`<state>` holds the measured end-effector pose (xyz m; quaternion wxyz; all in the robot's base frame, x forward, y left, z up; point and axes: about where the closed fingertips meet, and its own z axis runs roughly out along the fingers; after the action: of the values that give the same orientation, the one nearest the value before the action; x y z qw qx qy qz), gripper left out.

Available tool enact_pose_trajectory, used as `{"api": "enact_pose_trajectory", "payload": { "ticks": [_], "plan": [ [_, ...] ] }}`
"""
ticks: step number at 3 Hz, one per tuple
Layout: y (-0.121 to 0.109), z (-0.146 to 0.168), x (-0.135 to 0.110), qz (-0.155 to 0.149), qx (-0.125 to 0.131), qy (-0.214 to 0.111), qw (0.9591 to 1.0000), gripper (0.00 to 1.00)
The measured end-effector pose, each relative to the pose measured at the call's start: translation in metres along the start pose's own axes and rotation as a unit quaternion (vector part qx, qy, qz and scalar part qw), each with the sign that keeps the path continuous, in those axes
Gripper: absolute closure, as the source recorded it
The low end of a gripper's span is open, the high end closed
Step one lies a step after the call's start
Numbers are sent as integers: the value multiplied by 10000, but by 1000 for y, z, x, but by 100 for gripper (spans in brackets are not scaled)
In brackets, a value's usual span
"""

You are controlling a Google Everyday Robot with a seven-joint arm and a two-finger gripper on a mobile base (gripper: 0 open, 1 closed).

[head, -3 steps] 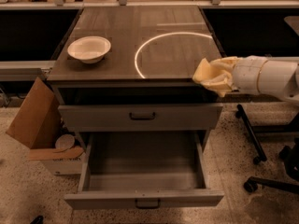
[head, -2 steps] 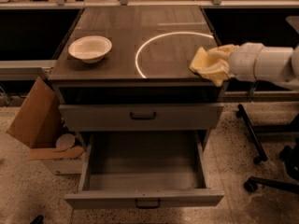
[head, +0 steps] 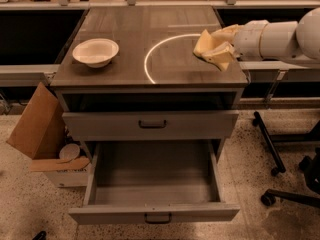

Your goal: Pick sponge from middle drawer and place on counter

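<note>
Sponge: the small pale-yellow soft pad with a wavy edge (head: 204,45) is out of the drawer and sits over the right front part of the bench top, beside the arc; I cannot tell whether it touches the surface or hangs just above it.
Gripper: the cream-coloured two-finger gripper (head: 212,49) reaches in from the right on a white arm (head: 280,36), and its fingers (head: 222,60) pinch the sponge between them.
Bench: the broad, glossy, dark grey-brown cabinet top (head: 170,19) carries a pale curved arc line (head: 150,64) and a white shallow bowl (head: 95,51) well apart on the left.
Middle drawer: the wide, shallow grey metal drawer (head: 155,184) stands pulled out below; its tray looks bare.
Upper drawer: the similar grey front with a dark bar handle (head: 150,125) is closed.
Risk, edge: the sponge is near the bench's right front corner, so a release from height could let the light pad bounce or roll off to the floor.
Risk, sticking: a soft pad may cling to one finger when they part and be dragged back off the edge as the arm retreats.
Risk, drawer: the pulled-out tray juts forward and the base could bump it.
Writing: no brand, label or lettering is readable anywhere.
</note>
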<state>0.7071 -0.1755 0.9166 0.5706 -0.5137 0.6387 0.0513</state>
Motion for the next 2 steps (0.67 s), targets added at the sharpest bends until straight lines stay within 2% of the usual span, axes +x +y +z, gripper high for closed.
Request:
{"api": "enact_pose_trajectory", "payload": {
  "ticks": [1, 2],
  "plan": [
    [-8, 25, -4, 76, -252, 33, 9996, 100],
    [-7, 50, 1, 194, -631, 190, 9976, 82]
  ]
}}
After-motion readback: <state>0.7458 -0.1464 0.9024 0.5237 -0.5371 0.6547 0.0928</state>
